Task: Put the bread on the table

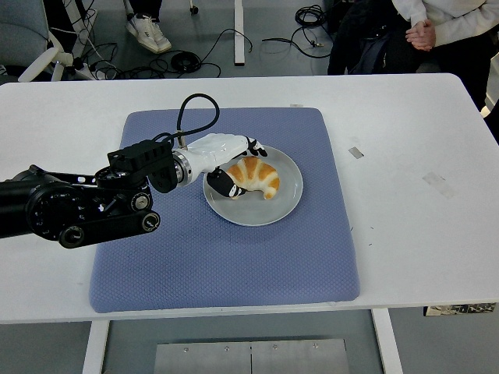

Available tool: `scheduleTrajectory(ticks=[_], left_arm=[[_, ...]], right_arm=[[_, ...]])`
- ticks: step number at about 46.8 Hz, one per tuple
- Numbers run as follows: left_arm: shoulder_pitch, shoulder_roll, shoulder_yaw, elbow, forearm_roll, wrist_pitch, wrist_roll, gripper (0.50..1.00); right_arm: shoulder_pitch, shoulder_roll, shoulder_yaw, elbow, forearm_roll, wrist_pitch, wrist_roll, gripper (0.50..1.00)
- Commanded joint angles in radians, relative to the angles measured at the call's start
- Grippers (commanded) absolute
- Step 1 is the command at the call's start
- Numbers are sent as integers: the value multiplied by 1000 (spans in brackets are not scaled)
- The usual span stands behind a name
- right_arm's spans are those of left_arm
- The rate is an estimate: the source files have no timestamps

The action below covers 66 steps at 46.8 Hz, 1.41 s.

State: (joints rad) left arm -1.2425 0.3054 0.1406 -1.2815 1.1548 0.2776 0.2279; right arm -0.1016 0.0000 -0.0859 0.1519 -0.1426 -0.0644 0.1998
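A golden croissant (pixel 256 178) lies on a light grey plate (pixel 269 212) at the middle of a blue mat (pixel 226 257). My left hand (pixel 238 165), white-backed with black fingers, reaches in from the left over the plate's left rim. Its thumb (pixel 221 184) presses the near side of the croissant's left end, and the other fingers (pixel 254 147) curl over the far side. The croissant still rests on the plate. The right arm is out of view.
The white table (pixel 413 156) has bare surface to the right of the mat, with small tape marks (pixel 355 152). A seated person (pixel 425 31) is at the top right. Cables lie on the floor behind the table.
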Motion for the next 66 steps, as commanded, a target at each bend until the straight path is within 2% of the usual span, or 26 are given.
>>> scheduleTrajectory(ticks=[1, 16, 37, 43, 60, 66], left_arm=[[2, 0, 8, 2, 11, 0, 1, 769], [2, 1, 20, 4, 14, 0, 2, 657], [-5, 15, 16, 4, -3, -2, -2, 633], [-5, 20, 8, 5, -12, -2, -4, 611], [-6, 18, -6, 10, -49, -2, -10, 607], [-6, 18, -6, 10, -50, -3, -15, 568]], right_arm=[[0, 0, 0, 0, 0, 0, 0, 1000], [0, 0, 0, 0, 0, 0, 0, 1000], [0, 0, 0, 0, 0, 0, 0, 1000], [0, 0, 0, 0, -2, 0, 0, 1000], [0, 0, 0, 0, -2, 0, 0, 1000], [0, 0, 0, 0, 0, 0, 0, 1000]])
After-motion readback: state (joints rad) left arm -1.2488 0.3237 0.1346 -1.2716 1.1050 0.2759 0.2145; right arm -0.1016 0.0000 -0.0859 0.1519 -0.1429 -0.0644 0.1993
